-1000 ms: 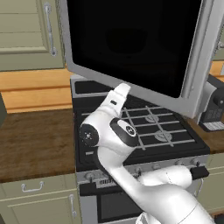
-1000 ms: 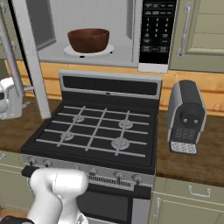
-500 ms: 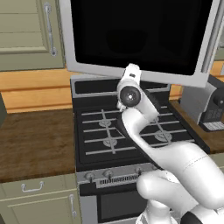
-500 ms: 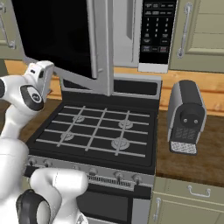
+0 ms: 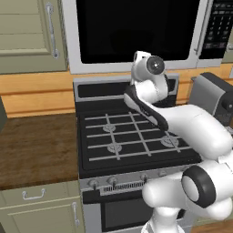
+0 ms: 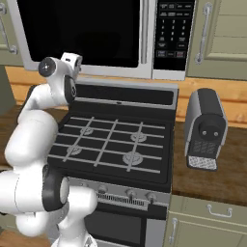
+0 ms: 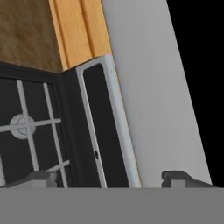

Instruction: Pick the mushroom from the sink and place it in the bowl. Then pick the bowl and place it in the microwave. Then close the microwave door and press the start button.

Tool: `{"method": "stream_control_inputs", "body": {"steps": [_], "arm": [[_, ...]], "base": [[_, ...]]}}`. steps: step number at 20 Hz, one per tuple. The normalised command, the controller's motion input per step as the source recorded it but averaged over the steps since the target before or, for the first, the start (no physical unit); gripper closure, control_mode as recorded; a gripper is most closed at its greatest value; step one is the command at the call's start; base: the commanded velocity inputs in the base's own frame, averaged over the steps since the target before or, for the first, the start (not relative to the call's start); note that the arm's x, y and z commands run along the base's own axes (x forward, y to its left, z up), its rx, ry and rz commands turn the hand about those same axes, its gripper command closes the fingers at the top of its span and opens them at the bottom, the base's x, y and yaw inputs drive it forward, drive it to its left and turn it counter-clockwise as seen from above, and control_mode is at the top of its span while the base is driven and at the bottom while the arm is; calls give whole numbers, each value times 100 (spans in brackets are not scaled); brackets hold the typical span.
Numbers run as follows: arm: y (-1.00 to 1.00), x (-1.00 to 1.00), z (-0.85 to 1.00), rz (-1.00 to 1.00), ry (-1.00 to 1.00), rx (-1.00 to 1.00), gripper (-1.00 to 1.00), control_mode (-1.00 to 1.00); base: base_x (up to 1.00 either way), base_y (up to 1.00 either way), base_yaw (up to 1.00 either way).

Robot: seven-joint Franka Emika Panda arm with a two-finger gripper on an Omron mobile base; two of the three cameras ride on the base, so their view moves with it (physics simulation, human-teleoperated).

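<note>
So the microwave door [image 6: 79,36] has just been swung the rest of the way. A second ago it stood wide open with the bowl seen inside on the pale floor, half a second ago it was halfway round, and now it's seen flush against the microwave [image 5: 136,36] front. The bowl is hidden behind the black glass, so it's presumably shut inside.

That leaves only the start button to be pressed, judging by the task. The keypad strip [image 6: 173,34] is found at the right end of the microwave, well off to the right of where the hand sits now, so a reach across is probably needed.

The gripper [image 7: 109,178] is held wide with nothing between the fingertips, just in front of the middle of the door's lower frame, above the middle of the stove's back edge.

The door itself looks like a silver-grey frame around a big black window.
</note>
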Motion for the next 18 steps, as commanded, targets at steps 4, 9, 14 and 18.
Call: {"method": "stream_control_inputs", "body": {"steps": [4, 9, 14, 18], "arm": [[-9, 61, 12, 19, 12, 0, -100, -100], [-13, 4, 0, 15, 0, 0, -100, -100], [-56, -84, 0, 10, -13, 0, -100, -100], [-77, -100, 0, 2, -8, 0, -100, -100]], "base": [[0, 0, 0], [0, 0, 0], [0, 0, 0], [0, 0, 0]]}}
